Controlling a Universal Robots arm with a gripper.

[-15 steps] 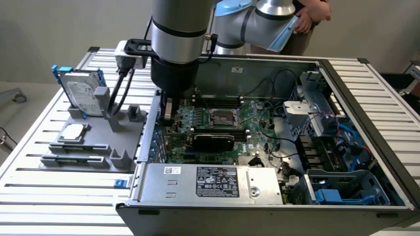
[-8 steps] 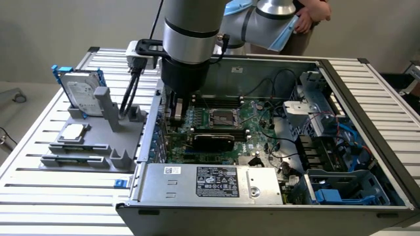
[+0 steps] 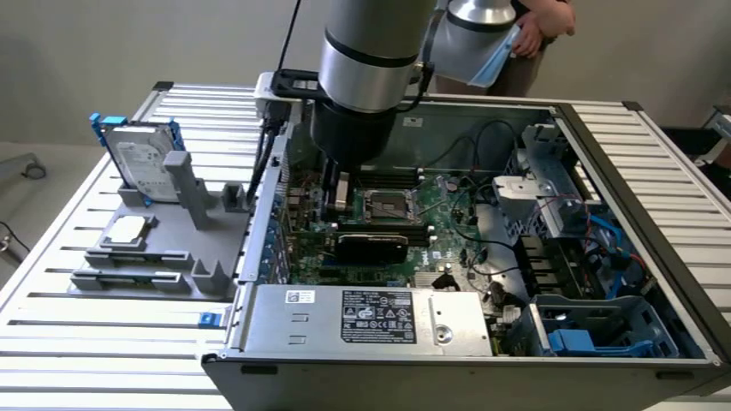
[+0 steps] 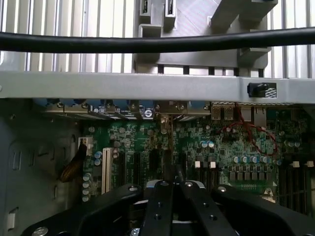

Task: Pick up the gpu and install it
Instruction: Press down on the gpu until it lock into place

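Tabletop [image 3: 68, 342] slatted, open computer case [image 3: 639, 171] laid on it. Motherboard [image 3: 446, 214] exposed inside. Gpu [image 3: 371, 248] seen lying flat-looking low in case, near slots; seating cannot be judged. Gripper [image 4: 172, 189] lowered over board, jaws closed fully, nothing pinched between them. Risk: misaligned card forced against slot, bent contacts; cable [image 4: 157, 43] snagged on case wall.

Probably a lab: robot arm [image 3: 365, 51] over slatted aluminium table [image 3: 92, 325].
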